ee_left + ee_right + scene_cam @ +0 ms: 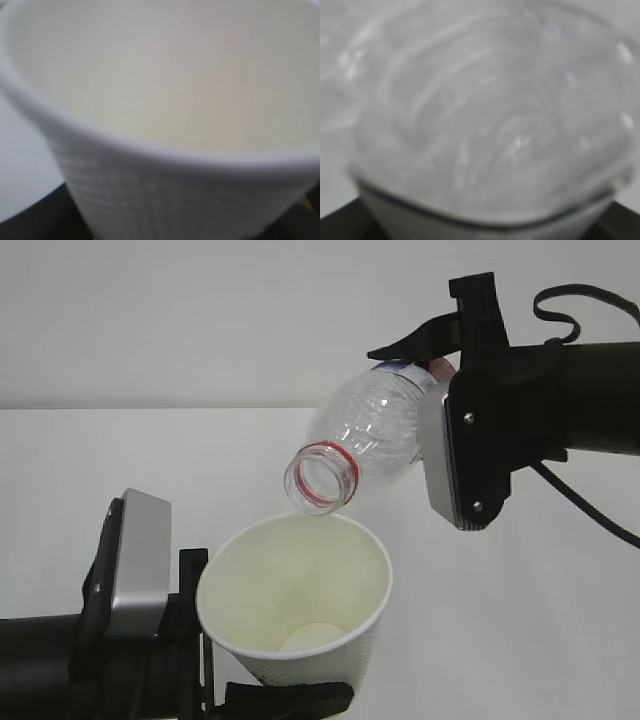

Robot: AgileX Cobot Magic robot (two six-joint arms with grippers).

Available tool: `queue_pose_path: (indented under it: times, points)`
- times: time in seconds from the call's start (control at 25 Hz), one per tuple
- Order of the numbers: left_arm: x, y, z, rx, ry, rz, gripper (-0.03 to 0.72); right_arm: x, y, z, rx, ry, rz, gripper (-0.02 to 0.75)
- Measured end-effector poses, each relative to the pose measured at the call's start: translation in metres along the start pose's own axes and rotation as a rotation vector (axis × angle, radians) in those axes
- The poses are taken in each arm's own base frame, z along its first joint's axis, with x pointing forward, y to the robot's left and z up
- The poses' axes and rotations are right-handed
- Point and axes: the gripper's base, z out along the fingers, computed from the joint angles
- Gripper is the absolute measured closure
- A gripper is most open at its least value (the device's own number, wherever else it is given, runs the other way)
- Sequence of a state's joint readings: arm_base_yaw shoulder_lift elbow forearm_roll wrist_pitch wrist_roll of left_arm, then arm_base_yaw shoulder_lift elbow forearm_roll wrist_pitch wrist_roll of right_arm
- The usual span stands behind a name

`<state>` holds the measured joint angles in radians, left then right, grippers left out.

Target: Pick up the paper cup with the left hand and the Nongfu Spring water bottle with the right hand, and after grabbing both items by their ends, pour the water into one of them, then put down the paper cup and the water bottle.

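The white paper cup (300, 605) is held up off the table, tilted with its cream inside facing the camera, and my left gripper (255, 692) is shut on its lower part. In the left wrist view the paper cup (165, 110) fills the frame, blurred. The clear Nongfu Spring water bottle (365, 440) is tipped mouth-down to the left, its red neck ring just above the cup's rim. My right gripper (435, 365) is shut on the bottle's base end. The bottle (490, 125) blurs across the right wrist view. I see no water stream; the bottle looks empty.
A white table (120, 455) runs back to a pale wall. Both black arms reach in from the sides, the right one trailing a black cable (590, 510).
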<state>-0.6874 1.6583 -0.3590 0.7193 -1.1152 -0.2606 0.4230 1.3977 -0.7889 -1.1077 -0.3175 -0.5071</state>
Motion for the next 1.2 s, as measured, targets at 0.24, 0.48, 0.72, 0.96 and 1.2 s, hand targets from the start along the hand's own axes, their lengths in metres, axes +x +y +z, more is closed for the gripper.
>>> queue_pose_path:
  times: [0.24, 0.48, 0.72, 0.96, 1.2]
  points:
    - [0.0, 0.0, 0.0, 0.0, 0.0, 0.0, 0.16, 0.0, 0.0, 0.0, 0.0, 0.0, -0.036, 0.214]
    - [0.0, 0.0, 0.0, 0.0, 0.0, 0.0, 0.16, 0.0, 0.0, 0.0, 0.0, 0.0, -0.074, 0.214]
    - [0.0007, 0.0002, 0.0, -0.002, 0.007, 0.0, 0.16, 0.0001, 0.0, 0.0, 0.0, 0.001, -0.095, 0.214]
    - [0.0009, 0.0001, 0.0, -0.001, 0.01, 0.001, 0.16, 0.0001, -0.0002, 0.0, 0.002, 0.002, -0.124, 0.214]
    - [0.0009, 0.0001, 0.0, -0.001, 0.01, 0.001, 0.16, -0.0028, -0.0033, -0.0001, 0.038, -0.029, -0.121, 0.214]
